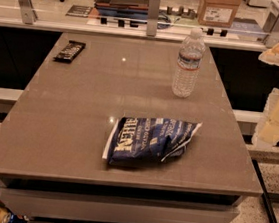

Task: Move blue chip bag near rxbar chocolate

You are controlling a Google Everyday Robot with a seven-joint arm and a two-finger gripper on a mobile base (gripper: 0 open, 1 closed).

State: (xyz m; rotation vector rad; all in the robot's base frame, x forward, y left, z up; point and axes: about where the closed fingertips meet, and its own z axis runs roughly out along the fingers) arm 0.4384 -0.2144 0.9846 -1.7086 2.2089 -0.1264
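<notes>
The blue chip bag lies flat on the grey table, near the front edge and slightly right of the middle. It is crinkled dark blue foil with white lettering. The rxbar chocolate is a small black bar lying at the table's far left corner, well apart from the bag. My gripper hangs at the right edge of the view, beyond the table's right side and clear of both objects, holding nothing that I can see.
A clear plastic water bottle stands upright at the table's far right, behind the bag. A glass divider with posts runs along the back edge. A cardboard box sits beyond it.
</notes>
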